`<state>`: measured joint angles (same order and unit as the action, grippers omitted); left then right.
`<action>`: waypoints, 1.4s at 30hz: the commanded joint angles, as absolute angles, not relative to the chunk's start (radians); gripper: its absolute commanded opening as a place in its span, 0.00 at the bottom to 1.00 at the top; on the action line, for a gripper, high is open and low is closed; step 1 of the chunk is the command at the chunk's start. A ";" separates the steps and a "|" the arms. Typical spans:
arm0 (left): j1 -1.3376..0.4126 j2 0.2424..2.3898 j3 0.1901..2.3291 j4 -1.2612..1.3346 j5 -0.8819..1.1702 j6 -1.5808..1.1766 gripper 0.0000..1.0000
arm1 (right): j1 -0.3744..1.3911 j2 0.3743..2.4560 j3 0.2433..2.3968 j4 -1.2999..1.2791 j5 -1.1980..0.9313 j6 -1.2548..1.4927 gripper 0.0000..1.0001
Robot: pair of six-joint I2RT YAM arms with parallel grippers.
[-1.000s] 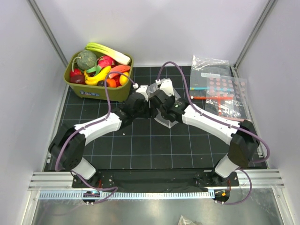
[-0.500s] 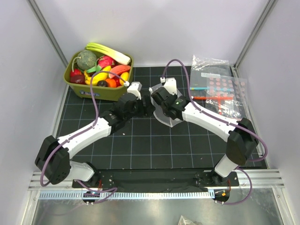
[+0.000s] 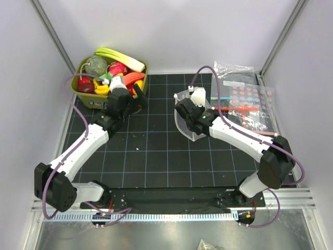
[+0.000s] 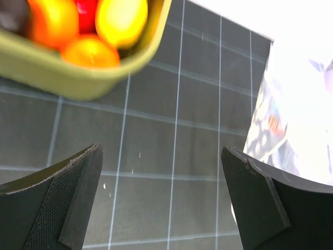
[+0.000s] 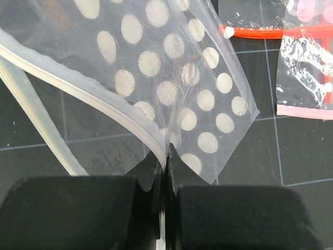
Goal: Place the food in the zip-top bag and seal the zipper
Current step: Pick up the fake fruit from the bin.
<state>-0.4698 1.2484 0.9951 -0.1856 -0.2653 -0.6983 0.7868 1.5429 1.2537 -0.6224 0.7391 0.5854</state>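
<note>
Dotted zip-top bag (image 5: 156,67) — in right pincer (image 5: 166,173)

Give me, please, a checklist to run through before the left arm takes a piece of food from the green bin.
1. Left fingers open and empty: ok.
2. Left fingers close to the green bin: ok, its wall is just ahead in the left wrist view.
3. Food reachable: ok, yellow and orange pieces lie by the near rim.
4. Right fingers shut on the zip-top bag: ok, pinching it at the zipper.
5. Bag mouth wide enough for food: cannot tell.
6. Food already in the bag: not ok, none visible inside.
</note>
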 commanded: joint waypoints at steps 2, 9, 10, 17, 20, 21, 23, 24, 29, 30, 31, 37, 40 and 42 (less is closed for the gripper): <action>-0.463 1.318 1.274 -0.293 -0.406 -0.602 1.00 | 0.776 1.489 1.244 -0.563 0.738 0.607 0.01; -0.445 1.434 1.529 -0.382 -0.531 -0.227 1.00 | 0.773 1.485 1.243 -0.546 0.692 0.588 0.01; -0.442 1.446 1.542 -0.385 -0.561 -0.191 1.00 | 0.773 1.485 1.243 -0.545 0.690 0.589 0.01; -0.356 1.580 1.627 -0.410 -0.575 0.039 1.00 | 0.765 1.489 1.236 -0.529 0.644 0.583 0.01; -0.321 1.653 1.677 -0.442 -0.517 0.101 1.00 | 0.764 1.493 1.238 -0.526 0.632 0.580 0.01; -0.311 1.695 1.709 -0.455 -0.509 0.121 1.00 | 0.764 1.493 1.238 -0.525 0.630 0.578 0.01; -0.292 1.729 1.735 -0.474 -0.502 0.139 1.00 | 0.759 1.491 1.238 -0.526 0.621 0.577 0.01; -0.285 1.764 1.758 -0.476 -0.500 0.155 1.00 | 0.756 1.488 1.236 -0.525 0.618 0.577 0.01; -0.249 1.870 1.844 -0.492 -0.502 0.192 1.00 | 0.747 1.471 1.226 -0.515 0.597 0.577 0.01; -0.242 1.888 1.880 -0.509 -0.502 0.193 1.00 | 0.746 1.470 1.224 -0.512 0.592 0.577 0.01; -0.229 1.932 1.900 -0.520 -0.496 0.204 1.00 | 0.744 1.468 1.223 -0.511 0.591 0.578 0.01; -0.166 2.121 2.080 -0.653 -0.414 0.267 1.00 | 0.735 1.453 1.215 -0.506 0.563 0.580 0.01; -0.144 2.163 2.109 -0.695 -0.342 0.259 1.00 | 0.730 1.447 1.215 -0.506 0.557 0.578 0.01; -0.126 2.187 2.106 -0.706 -0.295 0.224 1.00 | 0.729 1.440 1.209 -0.500 0.552 0.578 0.01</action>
<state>-0.1516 2.1635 2.0758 -0.6220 -0.3939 0.2245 0.7349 1.4918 1.2110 -0.5434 0.5587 0.5789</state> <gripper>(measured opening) 0.996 0.050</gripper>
